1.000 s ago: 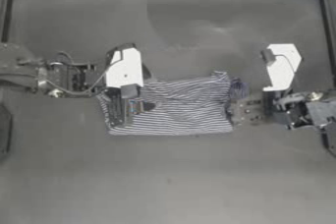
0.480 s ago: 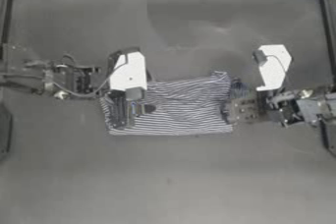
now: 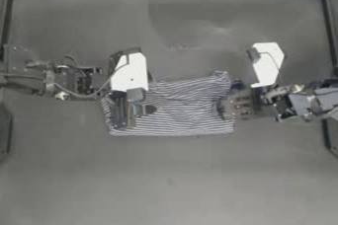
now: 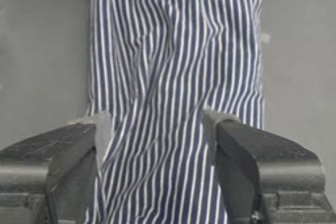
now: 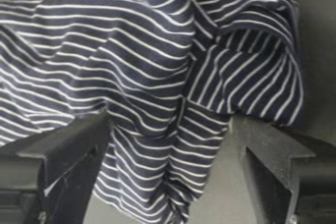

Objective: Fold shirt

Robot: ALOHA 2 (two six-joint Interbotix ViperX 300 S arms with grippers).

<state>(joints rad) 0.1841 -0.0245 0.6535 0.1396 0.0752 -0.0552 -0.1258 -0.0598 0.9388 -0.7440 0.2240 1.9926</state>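
Desk (image 3: 172, 179): we see shirt (image 3: 175, 110) mid-desk, partly folded into striped band, right end bunched.

Left end effector (image 4: 156, 129) over shirt's left end, jaws spread, cloth running between, not pinched yet. Right end effector (image 5: 172, 122) at bunched right end, jaws spread, straddling heap.

Risks, our read:
- right jaws close on several layers, heap drags, fold skews
- left jaws catch top layer only, band twists
- uneven pull slides soft cloth off line

left gripper (image 3: 125, 113): reaching in from left, jaws apart | right gripper (image 3: 228, 108): reaching in from right, jaws apart
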